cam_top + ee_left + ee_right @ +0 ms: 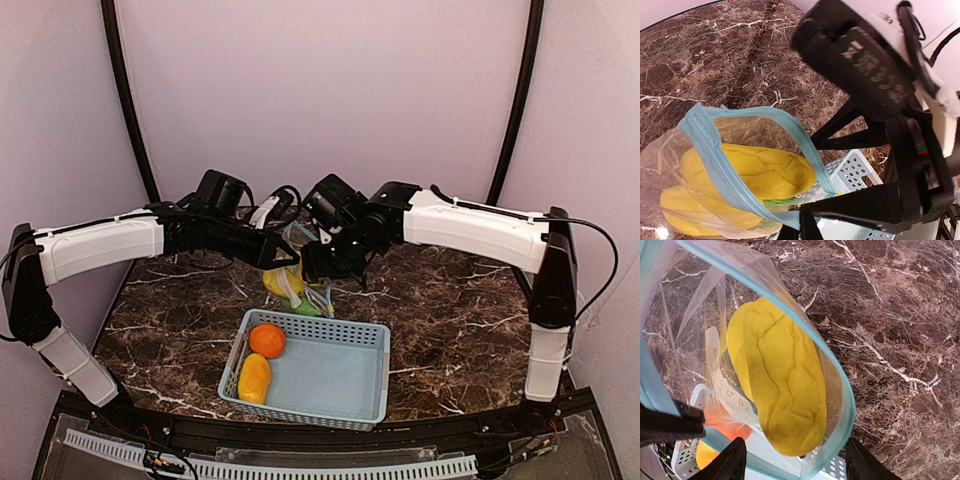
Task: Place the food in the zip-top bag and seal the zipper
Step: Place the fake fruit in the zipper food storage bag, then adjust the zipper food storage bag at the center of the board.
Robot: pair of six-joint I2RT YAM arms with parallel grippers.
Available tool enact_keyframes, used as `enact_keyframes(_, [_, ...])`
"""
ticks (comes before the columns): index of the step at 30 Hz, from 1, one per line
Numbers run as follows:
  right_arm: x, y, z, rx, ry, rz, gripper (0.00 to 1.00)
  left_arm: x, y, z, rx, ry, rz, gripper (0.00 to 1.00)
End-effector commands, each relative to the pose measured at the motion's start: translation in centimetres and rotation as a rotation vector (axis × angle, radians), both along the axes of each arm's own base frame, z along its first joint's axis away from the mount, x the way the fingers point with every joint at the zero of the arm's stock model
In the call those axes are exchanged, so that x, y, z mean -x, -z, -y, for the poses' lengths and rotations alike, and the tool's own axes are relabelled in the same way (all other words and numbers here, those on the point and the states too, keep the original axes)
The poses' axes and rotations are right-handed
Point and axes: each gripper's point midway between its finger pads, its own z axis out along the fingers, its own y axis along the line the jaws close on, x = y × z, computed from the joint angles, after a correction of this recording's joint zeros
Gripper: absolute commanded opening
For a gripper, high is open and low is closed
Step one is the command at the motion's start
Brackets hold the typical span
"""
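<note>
The clear zip-top bag (297, 290) hangs above the table with its mouth open. My left gripper (285, 258) (799, 220) is shut on the bag's light blue zipper (715, 165) edge. Inside the bag lie two yellow fruits (760, 170) (685, 205) and a green piece (775, 202). My right gripper (325, 268) (795, 452) stands open right above the mouth, its fingers either side of the zipper (842, 390), over a yellow fruit (785, 390) inside, holding nothing. An orange (267, 340) and another yellow fruit (254, 378) lie in the basket.
The light blue perforated basket (372, 335) stands on the dark marble table (460, 310) just in front of the hanging bag, partly under it. Both arms meet over the table's middle, close together. Pale walls enclose the back and sides.
</note>
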Motion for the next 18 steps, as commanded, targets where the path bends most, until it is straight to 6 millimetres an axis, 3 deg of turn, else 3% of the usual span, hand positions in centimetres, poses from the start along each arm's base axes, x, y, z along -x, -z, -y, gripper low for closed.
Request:
enact_keyframes(1, [-0.1,-3.1,1.1,-0.07,0.014,0.068,0.66,-0.2,-1.0,-0.5,-0.008,-0.019,0.021,0.01])
enact_keyframes(7, [0.0,-2.4,2.6,-0.049,0.053,0.087,0.67,-0.3,-1.5,-0.6,0.013,-0.011,0.022,0.01])
enact_keyframes(18, [-2.3,-2.6,2.2,-0.056,0.056,0.15,0.55,0.0,-1.9,-0.4,0.025,0.003,0.027,0.01])
